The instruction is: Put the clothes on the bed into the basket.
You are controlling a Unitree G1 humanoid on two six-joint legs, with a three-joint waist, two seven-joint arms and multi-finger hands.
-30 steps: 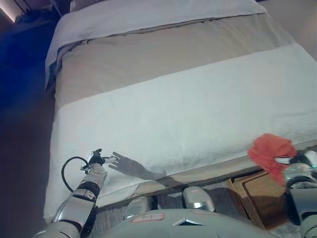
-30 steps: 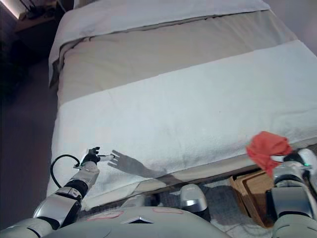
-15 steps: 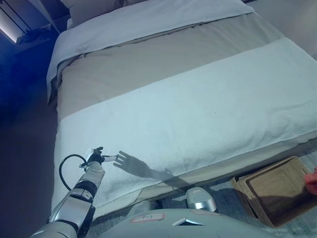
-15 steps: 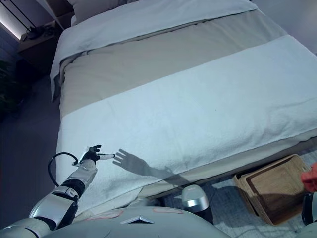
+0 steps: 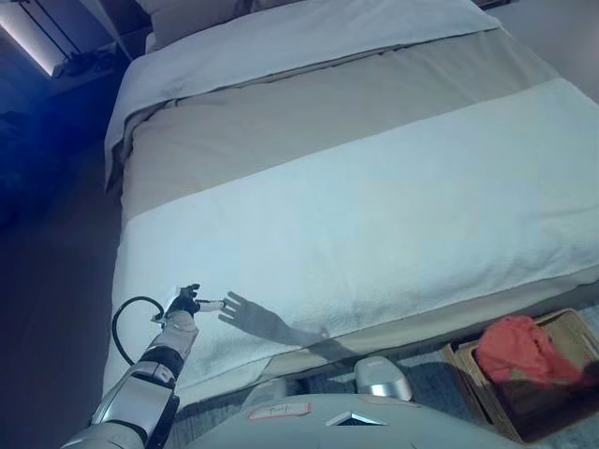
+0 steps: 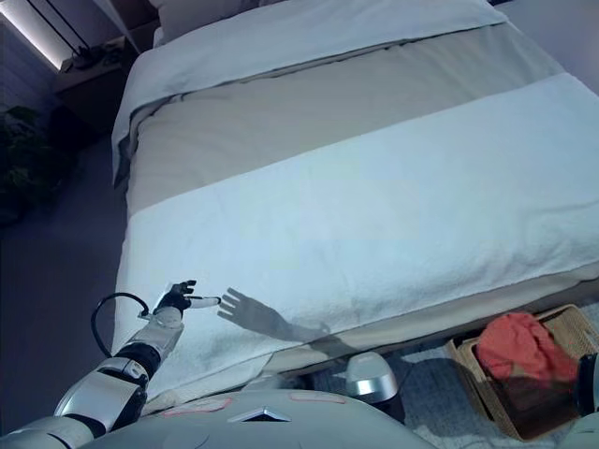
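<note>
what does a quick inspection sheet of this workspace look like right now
surface: bed with white and beige covers, no clothes seen on it
job's things: red garment lies in the wicker basket on the floor at the bed's foot
clutter: nothing seen
hands: left hand open over the bed's near left corner; right hand not in view
cables: black cable looping out from the left wrist
surroundings: dark floor left of the bed, pillow at the head
</note>
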